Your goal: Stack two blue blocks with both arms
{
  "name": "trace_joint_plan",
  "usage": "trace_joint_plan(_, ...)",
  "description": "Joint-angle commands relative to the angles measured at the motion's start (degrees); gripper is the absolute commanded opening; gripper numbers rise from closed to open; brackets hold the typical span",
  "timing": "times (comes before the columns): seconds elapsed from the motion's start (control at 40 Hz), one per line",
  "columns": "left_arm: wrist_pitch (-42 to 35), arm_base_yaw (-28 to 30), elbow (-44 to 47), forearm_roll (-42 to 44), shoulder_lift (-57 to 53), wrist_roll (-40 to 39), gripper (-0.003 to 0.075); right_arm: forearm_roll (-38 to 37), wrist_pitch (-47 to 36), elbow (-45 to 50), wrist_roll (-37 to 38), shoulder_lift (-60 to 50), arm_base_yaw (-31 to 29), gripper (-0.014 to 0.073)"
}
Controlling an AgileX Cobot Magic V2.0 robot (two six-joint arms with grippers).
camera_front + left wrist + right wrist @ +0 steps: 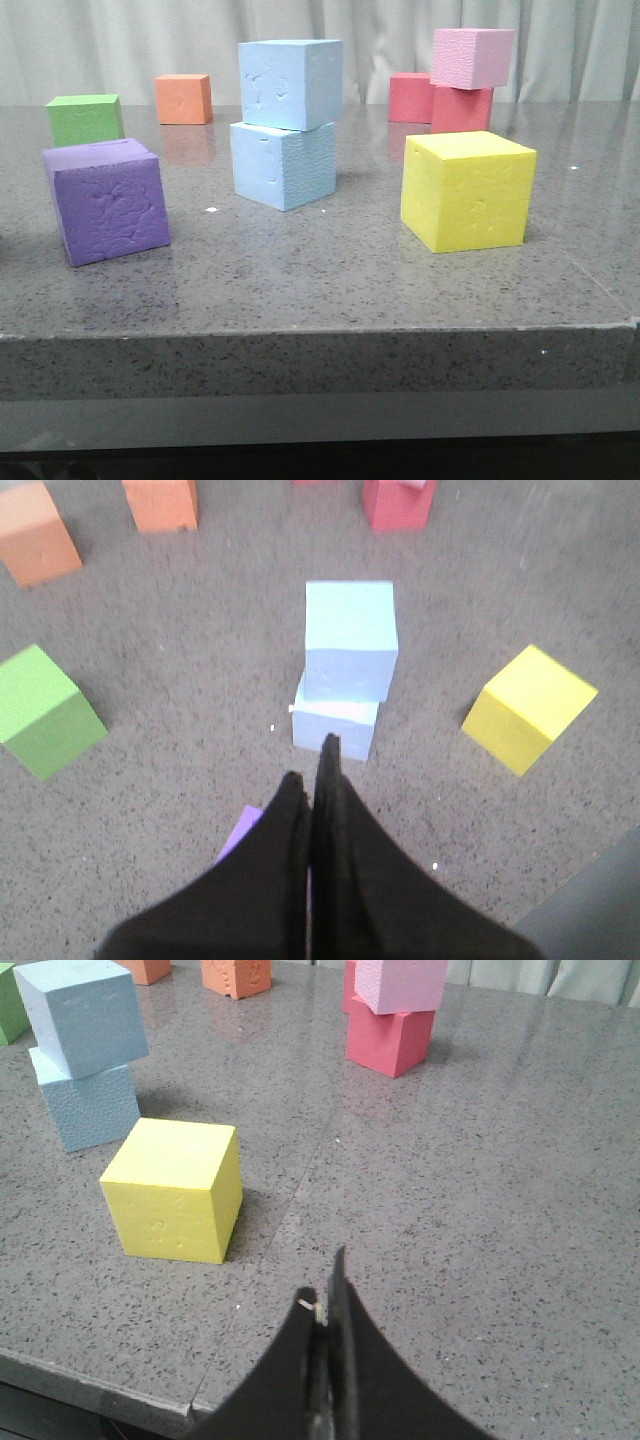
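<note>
The stacking looks done — one blue block [290,83] sits on the other blue block [283,165], slightly twisted, mid-tabletop [300,280] between the purple cube [105,200] and yellow cube [467,190]. My left claw [322,755] and right claw [328,1290] are both pressed together, holding nothing, well clear of the stack. Next, I judge, only retreating remains — no nudging.

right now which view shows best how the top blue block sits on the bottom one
The front view: top blue block rests slightly offset and twisted on the bottom blue block, both faces clear. The left wrist view looks down, mostly hiding the lower block. The right wrist view shows the stack at its edge.
</note>
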Motion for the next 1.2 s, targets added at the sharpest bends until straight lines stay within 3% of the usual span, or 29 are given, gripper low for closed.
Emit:
trace_joint_plan(0.0, -9.87, -0.11, 4.76, -0.37, -6.65, 0.26, -0.002, 0.56, -4.45, -1.4, -0.16, 0.33, -0.35, -0.0068)
trace_joint_plan(0.45, -23.46, -0.11, 29.73, -0.89, -32.86, 0.26, -0.002, 0.56, -4.45, -1.4, -0.16, 0.33, -0.35, -0.0068)
trace_joint_plan(0.6, -24.14, -0.11, 34.77, -1.04, -41.21, 0.26, -0.002, 0.56, -4.45, -1.4, -0.16, 0.33, -0.35, -0.0068)
trace_joint_plan(0.82, -23.87, -0.11, 37.45, -1.04, -49.66, 0.26, -0.002, 0.56, -4.45, -1.4, -0.16, 0.33, -0.35, -0.0068)
trace_joint_plan(1.18, -23.87, -0.11, 37.45, -1.04, -49.96, 0.26, -0.002, 0.56, -4.26, -1.4, -0.16, 0.33, -0.35, -0.0068)
